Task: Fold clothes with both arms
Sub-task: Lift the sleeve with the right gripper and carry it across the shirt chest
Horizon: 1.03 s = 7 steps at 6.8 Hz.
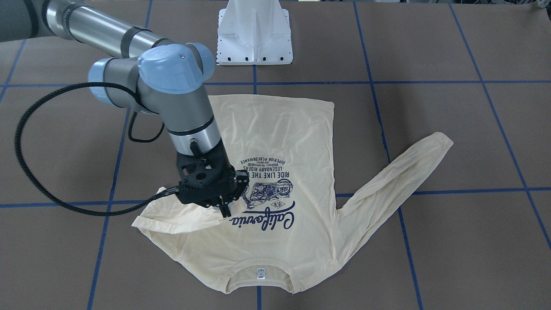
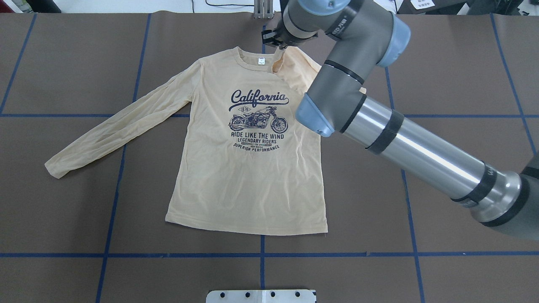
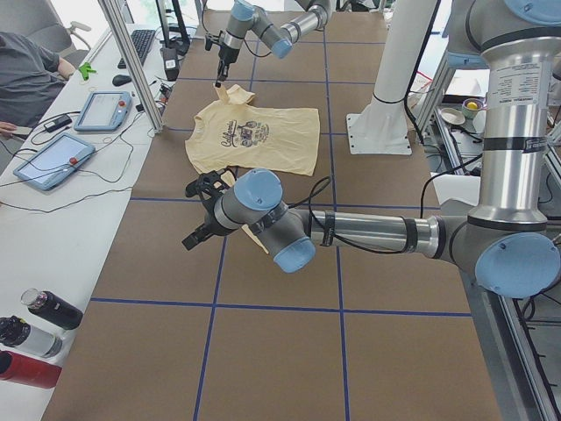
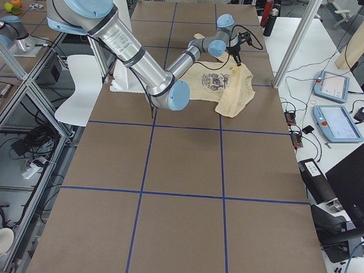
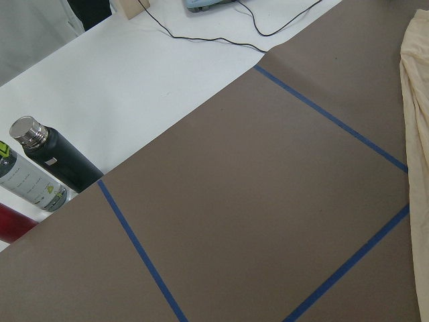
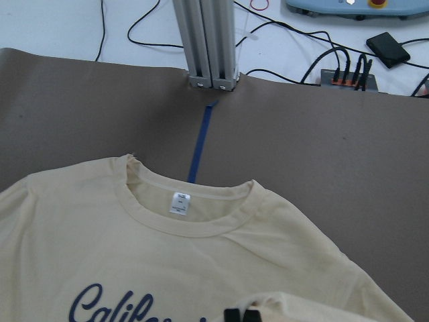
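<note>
The cream-yellow long-sleeved shirt (image 2: 248, 189) lies print-up on the brown table, collar away from the robot base. Its sleeve on the robot's left (image 2: 118, 126) stretches out flat. The other sleeve is folded in over the chest, and my right gripper (image 1: 224, 209) is shut on its end beside the "California" print; in the right wrist view the fingertips (image 6: 241, 315) pinch a cloth edge below the neck label (image 6: 179, 203). My left gripper (image 3: 195, 215) hovers above bare table off the sleeve's end; it is open.
The white pedestal (image 1: 255, 32) stands at the robot's side of the shirt. Bottles (image 5: 47, 161) stand past the table's left end. Tablets (image 3: 101, 110) and cables lie on the operators' bench, where a person (image 3: 26, 70) sits. An aluminium post (image 6: 208, 40) rises beyond the collar.
</note>
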Motion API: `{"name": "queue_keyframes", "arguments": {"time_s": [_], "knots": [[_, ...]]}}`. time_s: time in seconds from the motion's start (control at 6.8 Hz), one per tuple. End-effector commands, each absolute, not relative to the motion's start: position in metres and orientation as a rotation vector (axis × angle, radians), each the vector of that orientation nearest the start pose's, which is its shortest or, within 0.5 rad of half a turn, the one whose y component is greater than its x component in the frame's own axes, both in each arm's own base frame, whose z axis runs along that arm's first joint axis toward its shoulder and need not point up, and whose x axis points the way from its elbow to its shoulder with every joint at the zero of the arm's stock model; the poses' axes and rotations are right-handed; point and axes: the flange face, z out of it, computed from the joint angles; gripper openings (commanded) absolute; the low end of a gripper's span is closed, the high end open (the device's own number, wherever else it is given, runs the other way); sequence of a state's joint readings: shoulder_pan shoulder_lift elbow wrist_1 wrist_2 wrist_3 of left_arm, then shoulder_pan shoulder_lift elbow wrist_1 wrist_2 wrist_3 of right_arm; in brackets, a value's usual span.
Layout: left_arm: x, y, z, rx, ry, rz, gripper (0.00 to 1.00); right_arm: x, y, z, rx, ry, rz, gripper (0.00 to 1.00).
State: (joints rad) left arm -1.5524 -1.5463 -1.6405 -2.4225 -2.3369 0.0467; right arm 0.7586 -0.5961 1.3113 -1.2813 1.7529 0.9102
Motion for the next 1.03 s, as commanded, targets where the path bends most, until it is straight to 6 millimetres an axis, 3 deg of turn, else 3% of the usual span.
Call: {"name": "queue_keyframes", "arguments": {"time_s": [0.0,0.44,0.74,0.88], "knots": [[-0.055,-0.501,0.539,0.859,0.703,0.398,1.00,-0.566,-0.604,0.075,0.573,-0.888,-0.005,0.00],[-0.055,-0.500,0.542,0.853,0.704,0.395,1.00,-0.635,-0.580,0.023,0.606,-0.877,-0.034,0.00],[-0.055,-0.500,0.542,0.851,0.704,0.395,1.00,-0.665,-0.564,0.023,0.617,-0.857,-0.044,0.00],[-0.055,-0.500,0.542,0.851,0.704,0.395,1.00,-0.677,-0.570,0.021,0.616,-0.843,-0.043,0.00]]}}
